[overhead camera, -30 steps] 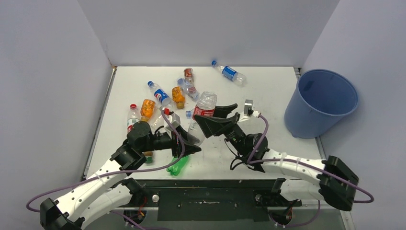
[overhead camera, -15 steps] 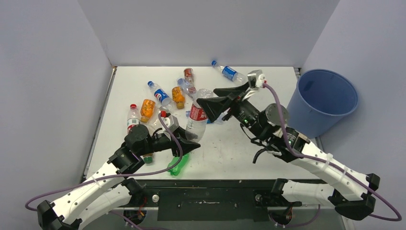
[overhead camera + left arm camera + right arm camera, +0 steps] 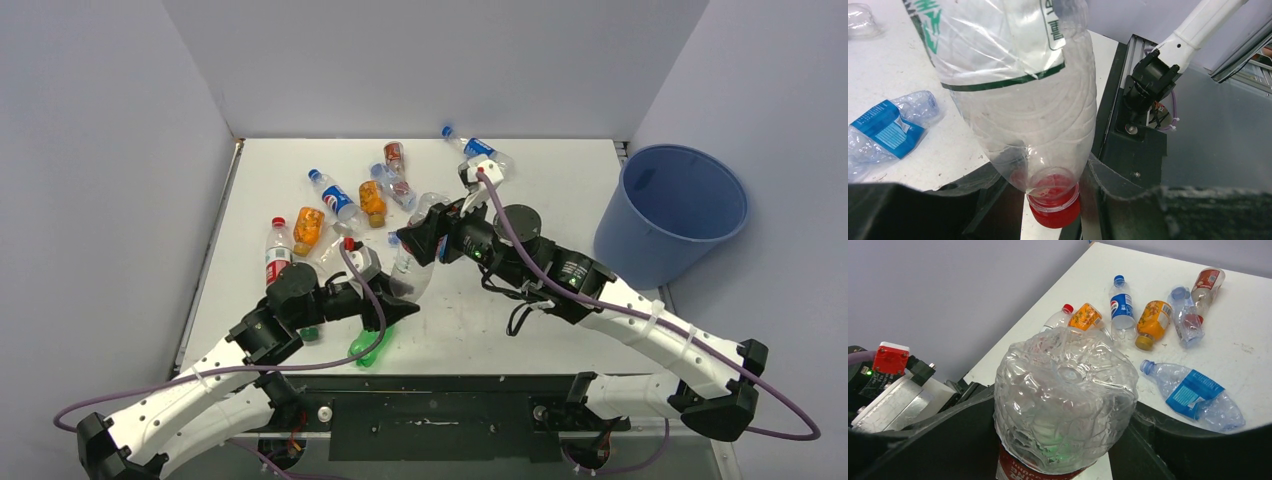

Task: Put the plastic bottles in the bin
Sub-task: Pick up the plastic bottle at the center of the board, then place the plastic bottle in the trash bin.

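Pepsi bottle [image 3: 1121, 305]: round Pepsi logo on a blue label, at one o'clock in my right wrist view.
Clear bottle [image 3: 1018, 100] I hold: green characters on its label, cut off, unreadable.
Same bottle, right wrist view: red label at six o'clock, white letters cut off.
Crushed bottle [image 3: 1193, 392]: blue label, print too small to read.

White table [image 3: 570, 185] sitting inside grey enclosure walls [image 3: 420, 60]; black mounting rail [image 3: 440, 410] running along near edge; faint scuffs marking tabletop.
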Available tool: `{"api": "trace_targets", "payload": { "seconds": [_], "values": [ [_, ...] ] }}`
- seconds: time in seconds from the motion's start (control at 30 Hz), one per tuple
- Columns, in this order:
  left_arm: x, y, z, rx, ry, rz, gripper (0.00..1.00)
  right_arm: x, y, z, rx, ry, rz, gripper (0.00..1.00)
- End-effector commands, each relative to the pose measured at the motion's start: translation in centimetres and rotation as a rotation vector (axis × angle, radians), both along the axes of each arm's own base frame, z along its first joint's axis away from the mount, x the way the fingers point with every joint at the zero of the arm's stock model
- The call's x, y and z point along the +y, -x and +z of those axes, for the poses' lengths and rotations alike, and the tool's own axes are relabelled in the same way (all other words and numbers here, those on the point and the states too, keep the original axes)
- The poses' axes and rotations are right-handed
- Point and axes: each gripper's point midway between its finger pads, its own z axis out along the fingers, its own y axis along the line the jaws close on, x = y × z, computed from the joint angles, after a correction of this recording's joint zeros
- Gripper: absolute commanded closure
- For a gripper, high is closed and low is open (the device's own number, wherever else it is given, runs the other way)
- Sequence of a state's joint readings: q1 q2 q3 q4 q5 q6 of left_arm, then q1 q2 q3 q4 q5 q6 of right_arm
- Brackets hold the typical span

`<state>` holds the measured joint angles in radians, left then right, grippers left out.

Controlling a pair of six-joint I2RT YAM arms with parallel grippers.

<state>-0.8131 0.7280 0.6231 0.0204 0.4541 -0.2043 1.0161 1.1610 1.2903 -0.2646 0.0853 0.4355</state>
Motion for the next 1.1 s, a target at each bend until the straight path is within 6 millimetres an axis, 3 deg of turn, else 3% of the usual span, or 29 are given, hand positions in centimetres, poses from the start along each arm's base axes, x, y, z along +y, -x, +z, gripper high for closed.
{"api": "trace_targets", "payload": {
  "seconds": [0.0,0.07,0.1,0.13,0.27,0.4,0.5,0.67,0.83,0.97,1.07],
  "values": [
    [-0.1,-0.1,2.3,-0.076,0.047,0.002,0.82,-1.8,-0.2,2.1,-0.048,-0.025,-0.048,0.47],
    [0.0,0.0,2.5,-0.072,0.053,0.003,0.37,-2.6,-0.1,2.9,-0.079,-0.035,-0.064,0.54],
    [0.0,0.1,2.6,-0.066,0.062,0.004,0.09,-3.2,-0.2,3.4,-0.099,-0.038,-0.082,0.55],
    [0.1,0.2,3.0,-0.063,0.081,0.010,0.02,-3.9,-0.3,4.1,-0.125,-0.038,-0.103,0.55],
    [1.0,0.0,4.3,-0.084,0.152,0.061,0.04,-8.7,-1.7,7.7,-0.252,-0.025,-0.303,0.56],
    [2.1,-0.3,5.3,-0.130,0.192,0.121,0.04,-16.3,-3.6,11.0,-0.367,0.022,-0.673,0.57],
    [2.6,-0.7,5.6,-0.146,0.200,0.156,0.04,-21.0,-3.9,12.9,-0.453,0.080,-0.923,0.57],
    [2.8,-1.1,5.6,-0.146,0.196,0.184,0.04,-25.3,-4.0,15.3,-0.547,0.166,-1.175,0.58],
    [3.0,-1.6,5.6,-0.123,0.189,0.214,0.04,-28.9,-6.9,15.9,-0.537,0.218,-1.355,0.54],
    [3.2,-1.8,5.8,-0.111,0.178,0.223,0.04,-35.0,-9.6,14.8,-0.489,0.266,-1.531,0.54],
    [3.2,-1.7,5.9,-0.098,0.179,0.223,0.04,-39.4,-10.1,15.1,-0.479,0.218,-1.629,0.56]
  ]
}}
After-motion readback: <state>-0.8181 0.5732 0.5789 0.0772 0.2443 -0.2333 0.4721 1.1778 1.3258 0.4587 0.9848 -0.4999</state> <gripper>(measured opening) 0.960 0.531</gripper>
